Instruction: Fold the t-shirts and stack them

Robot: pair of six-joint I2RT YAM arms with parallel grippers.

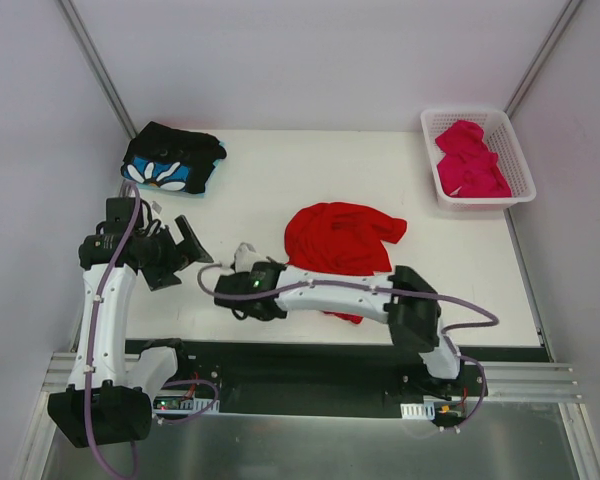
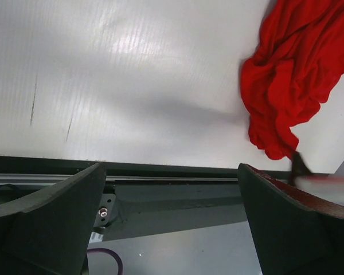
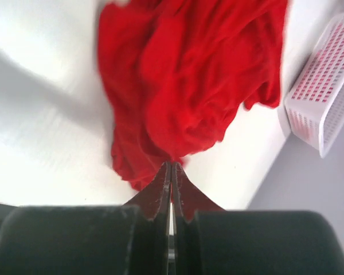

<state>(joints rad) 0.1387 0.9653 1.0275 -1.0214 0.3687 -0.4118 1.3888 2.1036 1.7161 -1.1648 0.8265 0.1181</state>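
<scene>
My left arm (image 1: 105,300) stands raised at the table's (image 1: 280,175) left side, and my left gripper (image 1: 177,258) hangs there with its fingers spread wide around nothing. My right arm (image 1: 330,290) reaches leftward along the near edge and crosses over the near hem of the red shirt (image 1: 342,238). Its wrist ends just left of that cloth, and from up here I can't tell how its jaws stand. The red shirt lies crumpled mid-table. The black flower shirt (image 1: 172,160) sits folded in the far left corner. The basket (image 1: 525,180) in the far right corner holds the pink shirt (image 1: 468,160), bunched up.
</scene>
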